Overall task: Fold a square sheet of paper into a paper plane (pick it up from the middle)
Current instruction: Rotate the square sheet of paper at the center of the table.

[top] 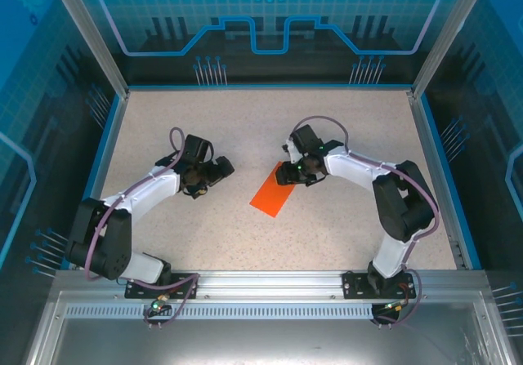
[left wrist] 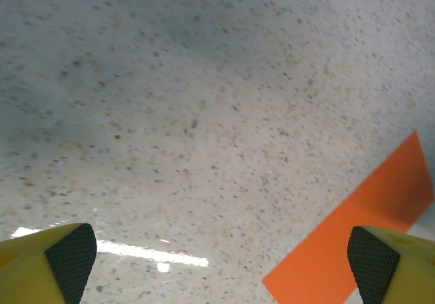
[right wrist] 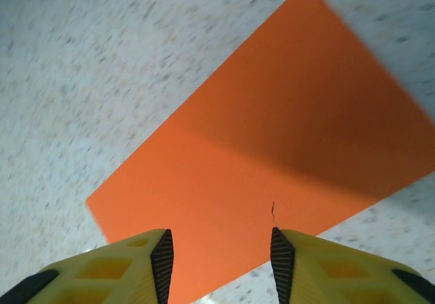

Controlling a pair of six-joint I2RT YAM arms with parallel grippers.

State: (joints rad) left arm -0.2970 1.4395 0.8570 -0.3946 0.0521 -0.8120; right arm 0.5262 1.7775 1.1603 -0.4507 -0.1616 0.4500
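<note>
The orange sheet of paper (top: 274, 191) lies flat on the speckled table near the middle, folded into a narrow rectangle. My right gripper (top: 292, 173) hovers over the sheet's far end, open. In the right wrist view the paper (right wrist: 272, 147) spreads under the yellow fingers (right wrist: 163, 256), which stand apart just above its near edge. My left gripper (top: 221, 169) is open, to the left of the sheet and apart from it. In the left wrist view a corner of the paper (left wrist: 353, 229) lies at the lower right, close to the right finger (left wrist: 374, 260).
The speckled table (top: 245, 120) is walled by a blue rim (top: 106, 136) and metal posts. A metal rail (top: 270, 283) holding both arm bases runs along the near edge. Bare tabletop (left wrist: 170, 113) lies ahead of the left gripper.
</note>
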